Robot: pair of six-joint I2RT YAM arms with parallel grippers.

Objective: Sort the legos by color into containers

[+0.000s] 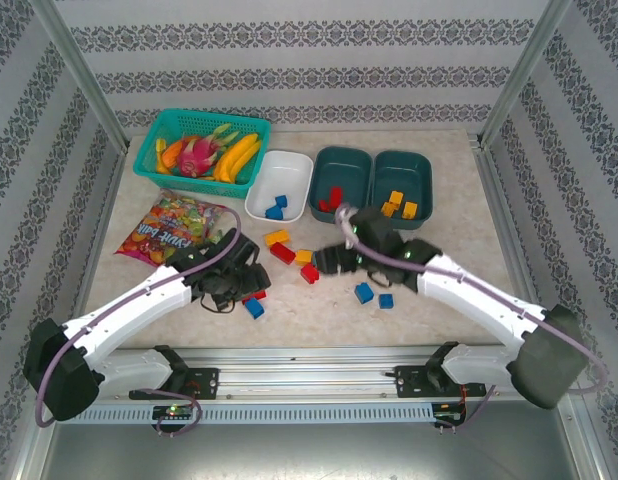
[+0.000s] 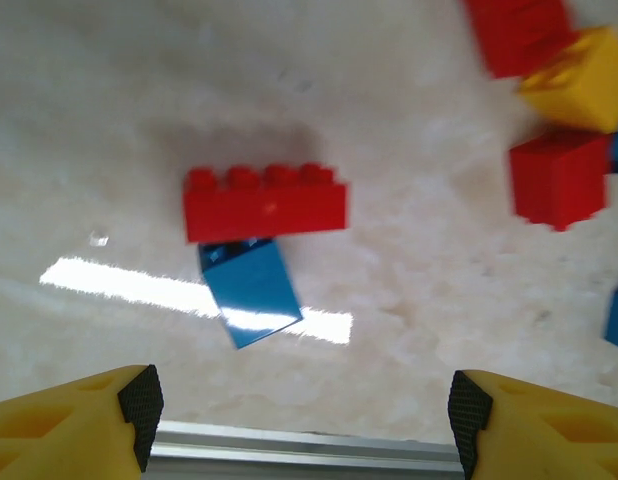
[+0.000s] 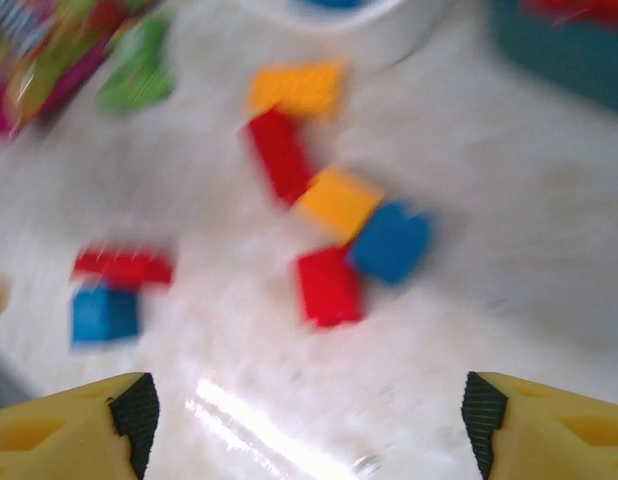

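Legos, loose: several red, yellow and blue on the table, between the arms, nearer than the tubs.
White tub, far, left of its row: blue bricks inside.
Middle teal tub: red bricks.
Right teal tub: yellow-orange bricks.
Left gripper: jaws apart, empty, over a red brick touching a blue brick.
Right gripper: jaws apart, empty, over a blurred central cluster.
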